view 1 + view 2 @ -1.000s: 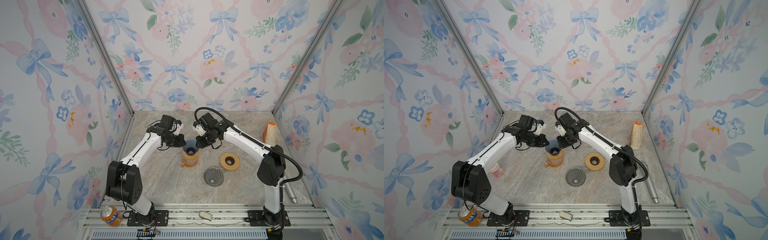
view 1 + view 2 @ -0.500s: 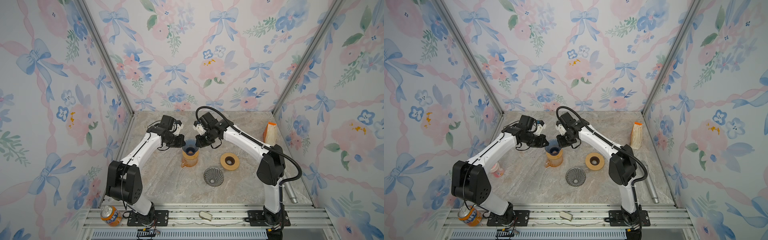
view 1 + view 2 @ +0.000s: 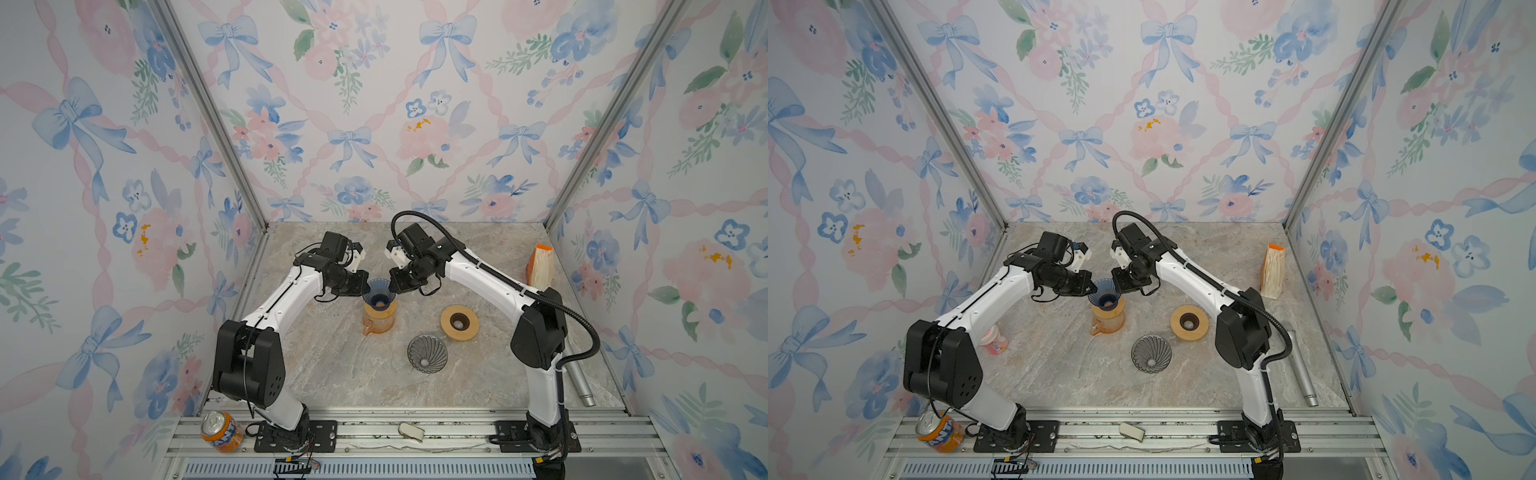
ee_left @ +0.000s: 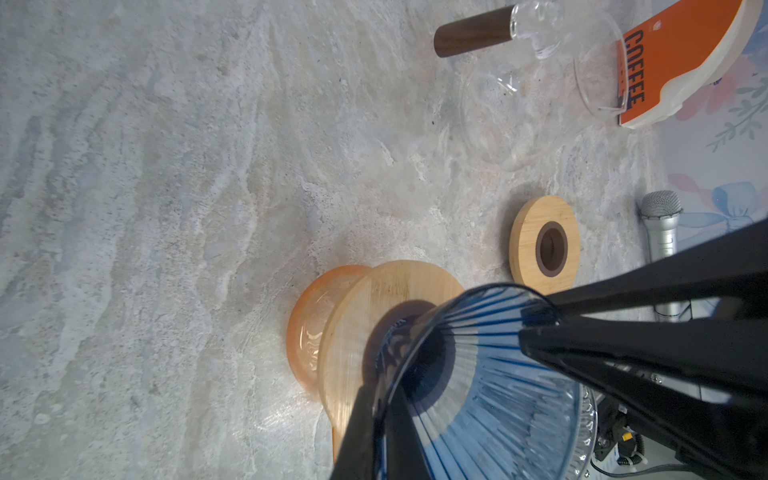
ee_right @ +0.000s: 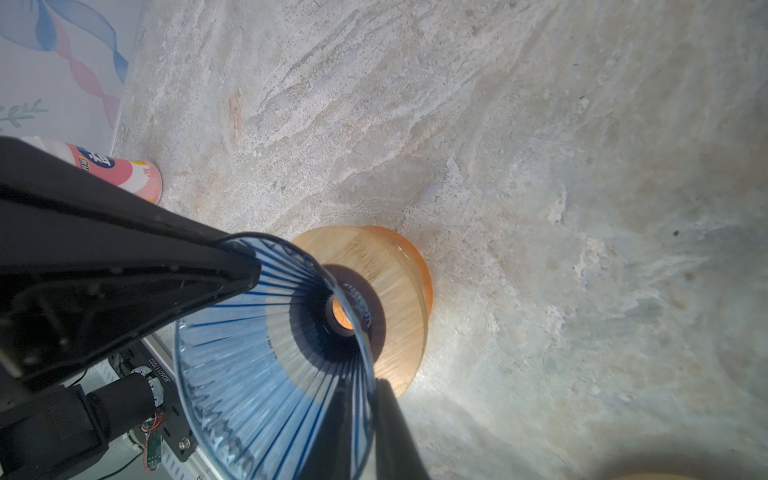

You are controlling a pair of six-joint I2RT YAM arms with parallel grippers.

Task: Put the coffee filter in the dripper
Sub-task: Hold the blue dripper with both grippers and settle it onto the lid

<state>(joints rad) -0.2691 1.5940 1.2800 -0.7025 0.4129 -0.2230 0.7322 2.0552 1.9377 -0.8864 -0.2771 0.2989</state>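
coffee filter pack (image 3: 540, 266) stands upright at back right of table (image 3: 332, 370), well apart from both arms. blue glass dripper (image 3: 377, 291) sits on wooden collar (image 4: 374, 316) atop orange carafe (image 3: 378, 322). left gripper (image 3: 365, 289) pinches dripper rim, right gripper is at opposite side, not yet closed.

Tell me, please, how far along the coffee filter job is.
Done: the blue dripper sits on the orange carafe. In hand: the left gripper pinches its rim; the right gripper is at the opposite side, not yet closed. To do: no filter is in it; the orange COFFEE pack, likely filters, stands untouched near the right wall.
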